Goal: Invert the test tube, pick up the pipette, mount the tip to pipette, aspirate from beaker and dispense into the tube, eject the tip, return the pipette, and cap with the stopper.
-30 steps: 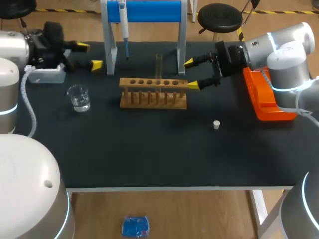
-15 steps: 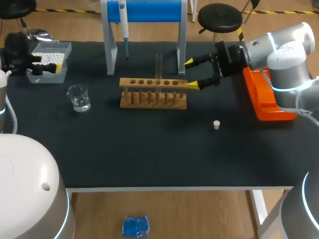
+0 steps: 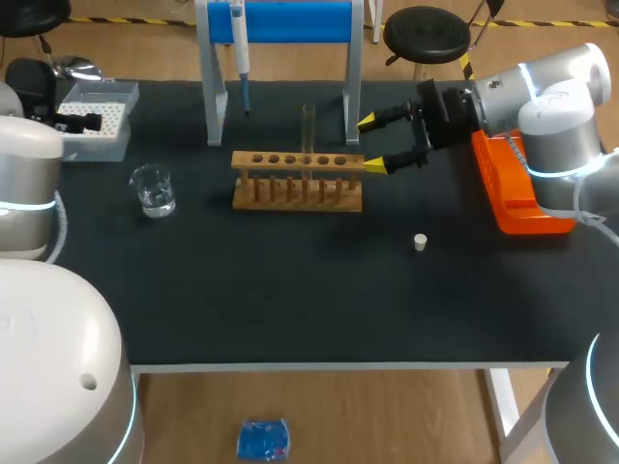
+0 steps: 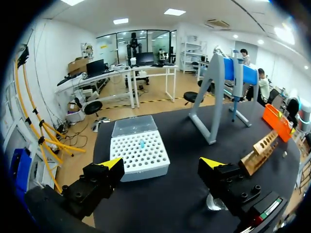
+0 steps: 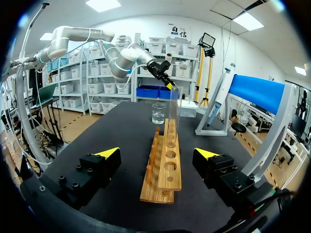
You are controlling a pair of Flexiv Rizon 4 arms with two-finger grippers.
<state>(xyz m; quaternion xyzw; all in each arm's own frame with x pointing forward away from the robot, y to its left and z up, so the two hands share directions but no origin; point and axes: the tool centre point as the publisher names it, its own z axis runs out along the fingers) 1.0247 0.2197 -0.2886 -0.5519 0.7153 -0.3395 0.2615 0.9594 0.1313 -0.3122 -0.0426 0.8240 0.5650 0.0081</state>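
The left gripper (image 4: pixel 162 164) is held at the table's left rear corner with its fingers spread wide and nothing between them. The tip box (image 3: pixel 95 118) sits just ahead of it. If the arm is swung low toward the pipette (image 3: pixel 240 46), which hangs on the stand at the rear edge, the box could be shoved or the beaker (image 3: pixel 153 188) upset and spilled.

The test tube (image 3: pixel 309 129) stands upright in the wooden rack (image 3: pixel 298 180) near the table's middle. The right gripper (image 3: pixel 371 144) is parked at the rack's right end, fingers apart and empty. Any sideways drift there could nudge the rack and topple the tall glass tube. The stopper (image 3: pixel 420 242) lies loose toward the right front and could be rolled off by a passing arm.

Against a second ago, the left gripper has been drawn back from beside the stand's left leg, and the tip box has been uncovered. The right arm has not been moved.
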